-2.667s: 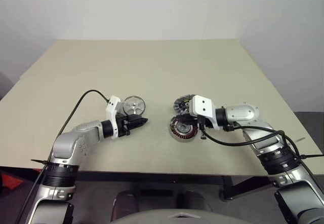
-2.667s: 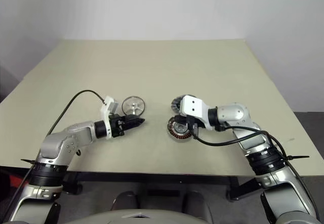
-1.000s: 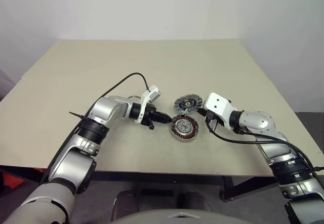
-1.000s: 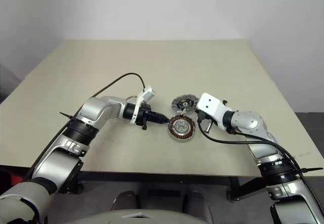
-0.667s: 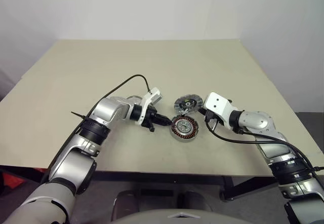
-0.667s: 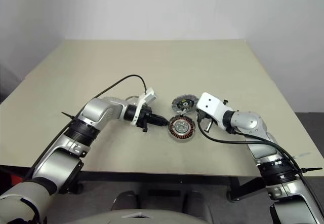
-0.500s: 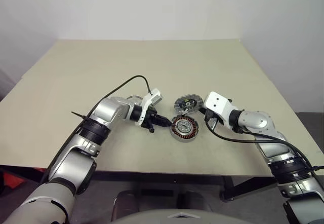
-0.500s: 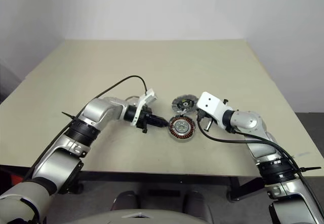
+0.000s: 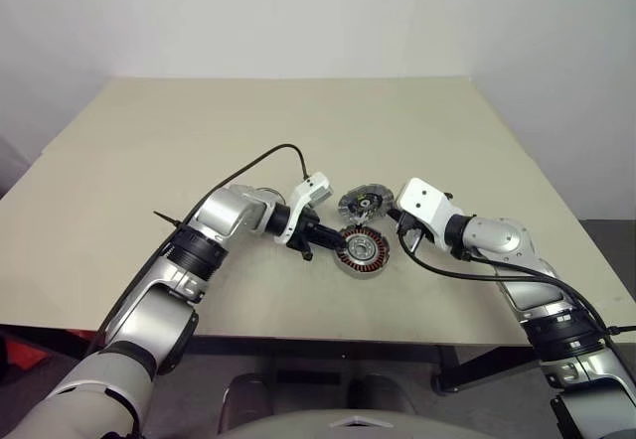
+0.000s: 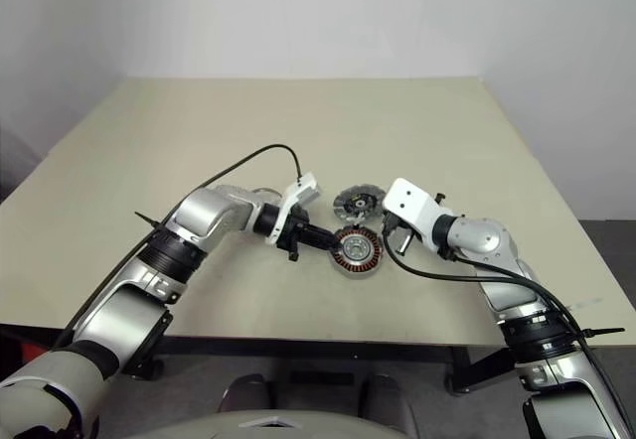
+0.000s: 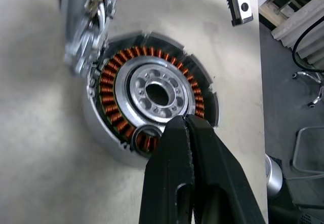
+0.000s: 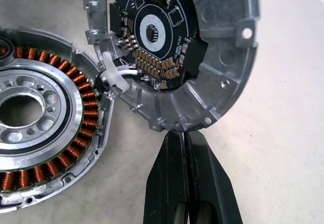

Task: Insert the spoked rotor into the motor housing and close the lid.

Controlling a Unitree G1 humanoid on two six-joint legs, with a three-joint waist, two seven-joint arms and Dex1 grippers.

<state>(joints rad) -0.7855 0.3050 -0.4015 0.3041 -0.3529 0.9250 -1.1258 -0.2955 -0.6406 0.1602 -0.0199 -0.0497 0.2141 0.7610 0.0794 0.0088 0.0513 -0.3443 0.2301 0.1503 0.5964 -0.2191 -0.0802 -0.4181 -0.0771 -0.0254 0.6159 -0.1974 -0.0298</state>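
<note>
The motor housing [image 9: 363,250], a dark disc with copper windings around a silver centre, lies flat near the table's front. The lid [image 9: 366,202] stands tilted just behind it, its black circuit-board face [image 12: 157,31] showing, joined to the housing by white wires [image 12: 119,79]. My left gripper [image 11: 183,120] is shut and empty. Its tips rest over the windings at the left of the housing [image 11: 152,89]. My right gripper [image 12: 181,134] is shut and empty, its tips at the lid's right rim. The spoked rotor is partly hidden behind my left forearm.
The beige table [image 9: 298,131] stretches bare to the back and both sides. A black cable [image 9: 248,161] arches over my left arm. Another cable [image 9: 467,272] trails beside my right forearm. The table's front edge runs close below the housing.
My left gripper has swung right from beside the rotor to the housing's left rim. My right gripper has drawn back off the housing to the lid's right edge. Both stayed shut.
</note>
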